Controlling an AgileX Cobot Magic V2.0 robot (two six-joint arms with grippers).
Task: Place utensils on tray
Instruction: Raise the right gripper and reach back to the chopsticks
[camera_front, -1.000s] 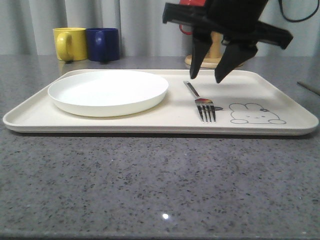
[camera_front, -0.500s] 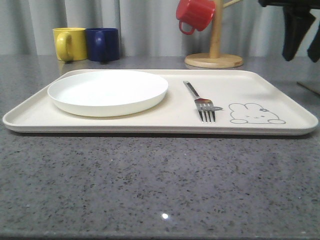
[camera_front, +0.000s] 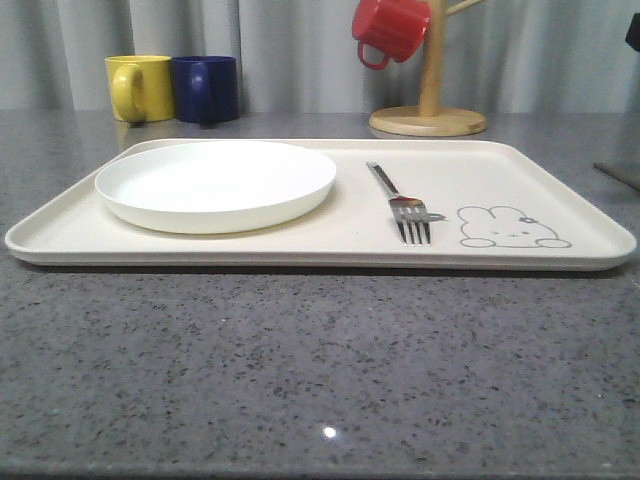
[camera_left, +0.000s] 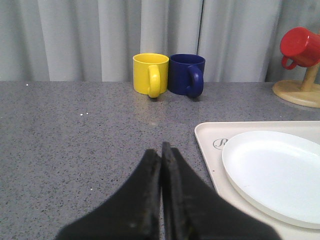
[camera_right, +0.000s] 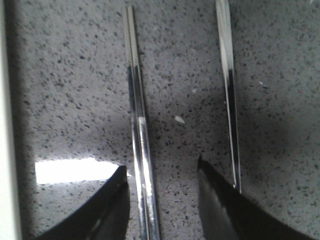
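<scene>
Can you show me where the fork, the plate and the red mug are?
fork (camera_front: 403, 198), front view, on the neck just above the tines.
plate (camera_front: 215, 180), front view, on its flat white middle.
red mug (camera_front: 395, 27), front view, on its side wall.

Between my spread right fingers (camera_right: 120, 200) lies a shiny metal chopstick (camera_right: 137, 125) flat on stone; fork (camera_front: 400, 200) and white plate (camera_front: 216, 183) rest on the cream tray (camera_front: 560, 175).

The fork (camera_front: 401, 199) and chopsticks (camera_right: 140, 145) looked polished metal. The tray (camera_front: 300, 235) appeared matt, the plate (camera_front: 215, 182) glossy. The countertop (camera_front: 300, 370) was speckled stone.
</scene>
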